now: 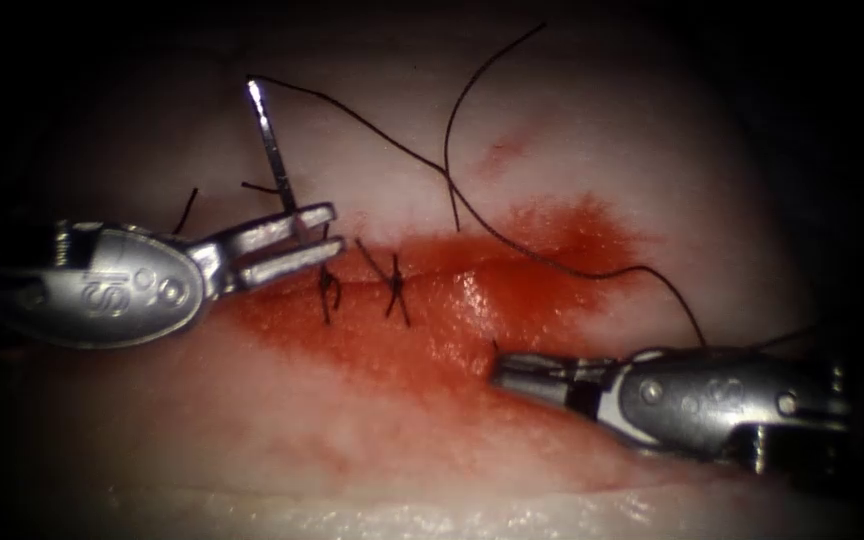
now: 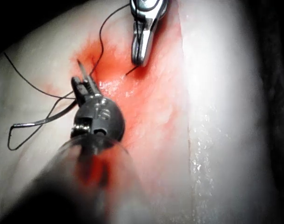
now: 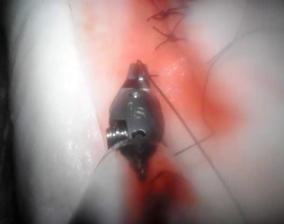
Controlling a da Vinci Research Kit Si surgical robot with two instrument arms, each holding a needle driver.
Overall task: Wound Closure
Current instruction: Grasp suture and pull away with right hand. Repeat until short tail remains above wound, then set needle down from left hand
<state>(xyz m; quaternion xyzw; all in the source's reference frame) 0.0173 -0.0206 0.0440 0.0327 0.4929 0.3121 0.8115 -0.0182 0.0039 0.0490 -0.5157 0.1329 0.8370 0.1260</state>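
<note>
- The left arm's tool point(image 1: 287, 245) carries raised letters on its rounded metal housing, reading roughly "IS", turned sideways in the endoscope view;
- The right arm's tool point(image 3: 138, 74) shows a similar raised mark, "IS", on its housing in the right wrist view;
- No other lettering, numbers or labels can be read.

The endoscope looks down on the tissue point(image 1: 572, 130) from above and in front, both tools in frame. Each wrist view rides close behind its own tool — the left tool point(image 2: 86, 86), the right tool point(image 3: 137, 74) — facing along the shaft. All three share the red fluid point(image 1: 452, 320) around the cut.
</note>
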